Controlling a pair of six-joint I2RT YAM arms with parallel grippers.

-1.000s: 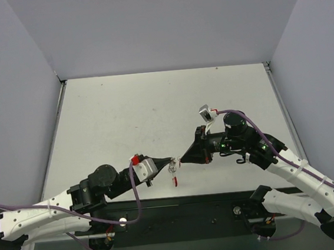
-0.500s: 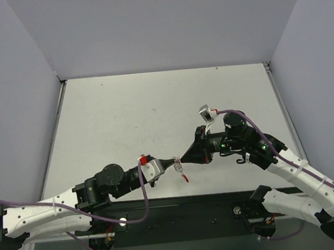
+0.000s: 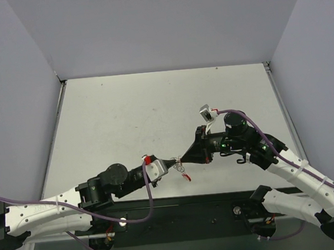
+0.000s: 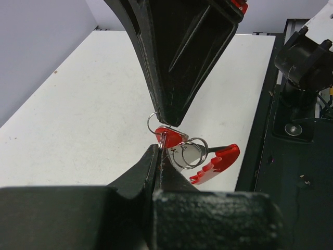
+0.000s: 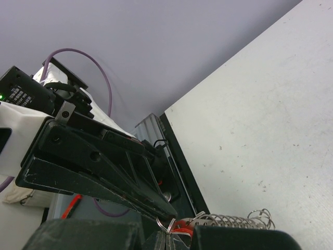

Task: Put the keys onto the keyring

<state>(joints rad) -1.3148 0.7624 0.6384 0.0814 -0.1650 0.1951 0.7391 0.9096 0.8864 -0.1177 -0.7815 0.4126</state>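
1. Left arm: I read the left gripper point(image 3: 171, 163) as reaching from the near-left corner toward the middle of the bench's point(image 3: 154, 114) near edge. Its fingers point(image 4: 148, 166) are pressed together. In the left wrist view a thin wire loop of the keyring point(image 3: 183, 172) runs into their tips, so I take them as pinching the keyring.

2. Right arm: the right gripper point(image 3: 182, 158) comes in from the near-right side, pointed at the left one. Its fingers point(image 4: 174, 99) are pressed together too, and their tips sit on the upper edge of the key tag point(image 4: 169, 136). I read this as a pinch on the tag.

3. Contact zone: the two sets of fingertips meet almost tip to tip. The key tag lies between them, touching the wire loop held by the left fingers. I cannot tell whether the tag is threaded on that loop.

4. Keyring: the wire rings point(image 4: 190, 152) hang just beside the tag, toward the near edge. The red clip point(image 4: 217, 162) trails from them, tilted, off the surface and above the near strip of the bench. In the right wrist view the rings show as a silver coil point(image 5: 229, 221) just beyond my own fingertips.

5. Location: the whole assembly is held in the air, close to the middle of the near edge.
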